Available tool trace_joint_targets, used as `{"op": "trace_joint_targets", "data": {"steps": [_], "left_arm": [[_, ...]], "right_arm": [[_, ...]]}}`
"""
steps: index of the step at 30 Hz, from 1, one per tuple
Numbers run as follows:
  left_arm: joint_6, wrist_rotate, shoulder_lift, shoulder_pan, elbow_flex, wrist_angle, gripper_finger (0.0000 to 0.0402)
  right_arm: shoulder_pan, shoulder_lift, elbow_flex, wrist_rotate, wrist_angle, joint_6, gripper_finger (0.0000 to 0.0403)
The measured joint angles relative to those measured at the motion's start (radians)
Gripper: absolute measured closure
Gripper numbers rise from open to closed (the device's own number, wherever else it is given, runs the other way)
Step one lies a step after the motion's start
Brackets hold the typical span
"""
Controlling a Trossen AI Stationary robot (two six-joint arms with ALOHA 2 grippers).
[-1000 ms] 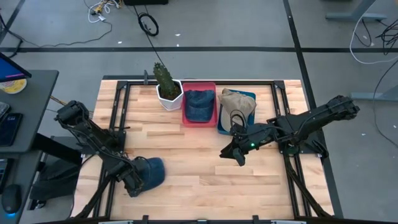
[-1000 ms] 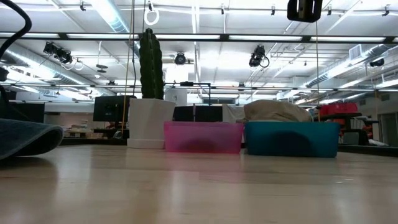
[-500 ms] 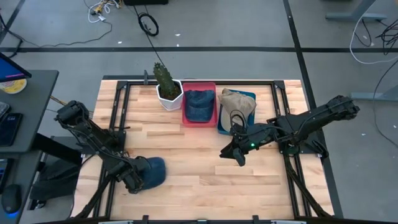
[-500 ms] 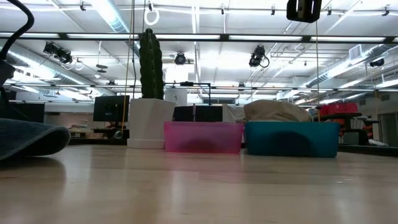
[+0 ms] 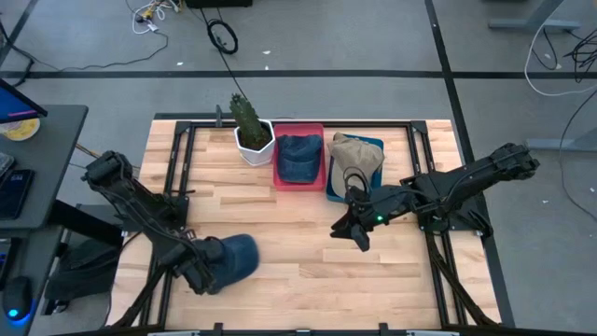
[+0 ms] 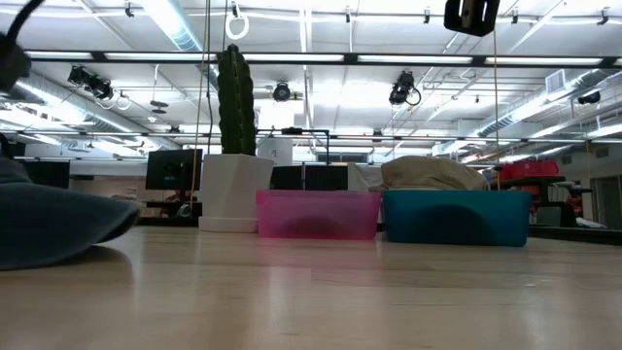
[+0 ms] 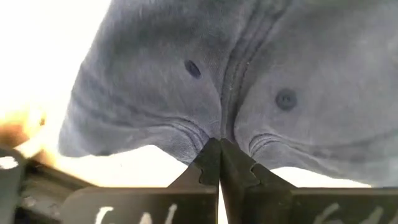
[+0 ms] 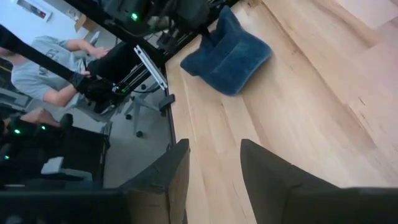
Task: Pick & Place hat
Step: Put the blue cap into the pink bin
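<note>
Since a second ago, the left gripper (image 5: 201, 276) has been closing: its jaws, then wide apart, are now pinching a fold of the blue hat (image 5: 233, 261) near the table's (image 5: 280, 233) front left corner. In the high view the hat is sitting a little farther toward the table's middle than before, and in the low view it (image 6: 53, 222) is filling more of the left edge. In the left wrist view the two dark fingers (image 7: 211, 165) are meeting tip to tip, with the hat's grey-blue cloth (image 7: 249, 81) bunching into the seam between them; two small eyelets are showing on the crown.

Meanwhile the right gripper (image 5: 357, 233) is hovering over the table's right half, just in front of the bins, unchanged over the second. Its fingers (image 8: 267, 168) are standing partly apart and holding nothing; past them, the right wrist view is showing the hat (image 8: 227, 56) lying on the wood well away, with the left arm above it and a seated person (image 8: 43, 68) beyond the table edge.

At the back of the table, a cactus (image 5: 248, 119) in a white pot is standing beside a pink bin (image 5: 298, 161) that is holding a second blue cap (image 5: 298, 154), and a teal bin (image 5: 355, 168) just beside it is holding a tan cap (image 5: 356, 152).
</note>
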Motion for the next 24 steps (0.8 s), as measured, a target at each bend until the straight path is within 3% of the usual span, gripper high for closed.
{"op": "trace_joint_targets", "data": {"steps": [13, 24], "left_arm": [[0.19, -0.155, 0.0, 0.058, 0.368, -0.292, 0.0401], [0.53, -0.229, 0.0, 0.174, 0.606, -0.385, 0.0401]], "right_arm": [[0.0, -0.001, 0.0, -0.032, -0.098, -0.083, 0.0256], [0.0, -0.069, 0.0, -0.031, -0.141, -0.138, 0.0256]]}}
